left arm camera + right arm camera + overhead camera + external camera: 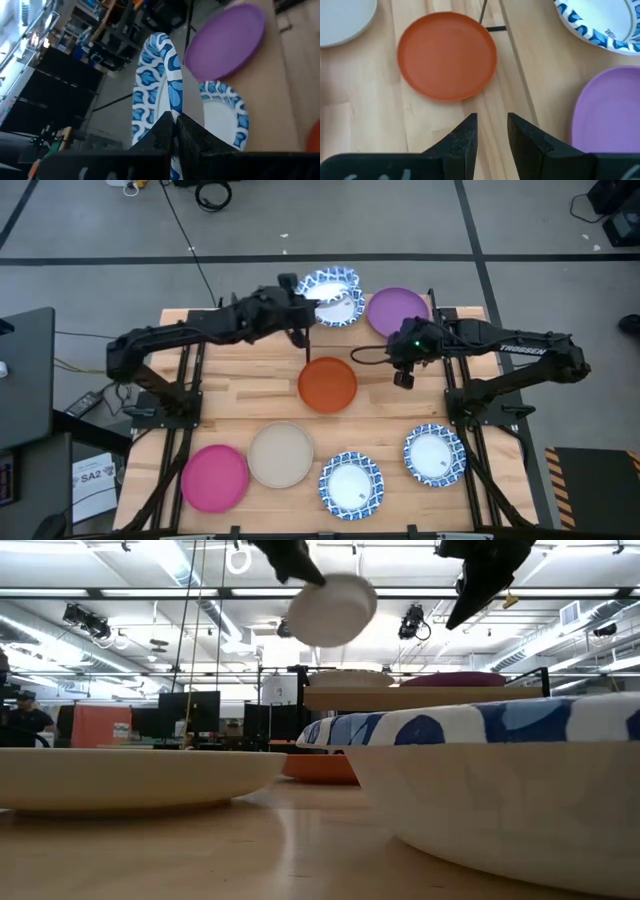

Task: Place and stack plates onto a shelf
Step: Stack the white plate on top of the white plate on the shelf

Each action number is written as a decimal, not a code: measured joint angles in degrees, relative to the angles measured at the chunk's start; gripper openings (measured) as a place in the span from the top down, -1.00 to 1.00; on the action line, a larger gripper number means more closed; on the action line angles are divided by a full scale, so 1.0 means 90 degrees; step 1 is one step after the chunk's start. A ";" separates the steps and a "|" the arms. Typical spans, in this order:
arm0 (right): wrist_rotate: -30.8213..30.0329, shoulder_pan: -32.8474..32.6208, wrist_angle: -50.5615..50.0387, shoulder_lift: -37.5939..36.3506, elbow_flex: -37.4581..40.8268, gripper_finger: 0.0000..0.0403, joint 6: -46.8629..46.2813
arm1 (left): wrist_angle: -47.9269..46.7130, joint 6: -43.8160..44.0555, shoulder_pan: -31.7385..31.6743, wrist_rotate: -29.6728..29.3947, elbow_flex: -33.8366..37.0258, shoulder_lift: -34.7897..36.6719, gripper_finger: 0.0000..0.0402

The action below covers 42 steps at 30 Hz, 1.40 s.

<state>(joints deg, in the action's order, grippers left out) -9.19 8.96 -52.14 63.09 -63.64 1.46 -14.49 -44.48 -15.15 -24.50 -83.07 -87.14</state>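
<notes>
My left gripper [174, 131] is shut on a white plate with a blue patterned rim [160, 85], raised over the shelf [280, 100] at the table's far side; the low view shows its white underside [330, 608]. On the shelf lie a second blue-rimmed plate [225, 112] and a purple plate [397, 310]. My right gripper [492, 131] hovers open and empty over the shelf's near edge, beside the orange plate [447, 55] on the table. My left gripper pinches the blue patterned rim [175, 107] of the plate between its two fingers. The fingers come nearly level from the table's left side. The plate is tilted up on edge, clear of the shelf and of the blue-rimmed plate lying below it.
Along the table's near side lie a pink plate [215, 477], a beige plate [281, 454] and two blue-rimmed plates [350, 485] [434, 455]. A black shelf leg [490, 28] stands beside the orange plate. Bare tabletop lies between the orange plate and the near row.
</notes>
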 joint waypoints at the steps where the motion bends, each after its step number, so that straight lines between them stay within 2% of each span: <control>1: 0.0000 -0.0032 0.0000 0.0000 0.0000 0.44 0.0003 | 0.0079 -0.0104 -0.0048 -0.0006 0.0000 -0.0135 0.91; 10: -0.0002 -0.0263 0.0002 0.0000 0.0000 0.44 -0.0003 | 0.0620 -0.0372 -0.0378 0.0023 0.0000 -0.1122 0.90; 17: -0.0003 -0.0331 0.0002 0.0000 0.0000 0.44 -0.0003 | 0.0678 -0.0370 -0.0452 0.0019 0.0002 -0.1541 0.90; 23: -0.0005 -0.0329 0.0002 0.0000 0.0000 0.44 0.0004 | 0.0550 -0.0292 -0.0331 0.0207 0.0002 -0.1580 0.90; 34: -0.0006 -0.0329 0.0000 0.0000 0.0000 0.44 0.0019 | 0.0472 -0.0299 0.0084 0.0188 0.0002 -0.1580 0.90; 42: -0.0007 -0.0329 0.0000 0.0000 0.0000 0.44 0.0019 | 0.0384 -0.0298 0.0115 0.0145 0.0002 -0.1580 0.90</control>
<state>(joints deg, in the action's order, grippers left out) -9.26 6.00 -52.14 63.09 -63.64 1.63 -11.03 -47.17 -14.11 -23.20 -83.05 -101.36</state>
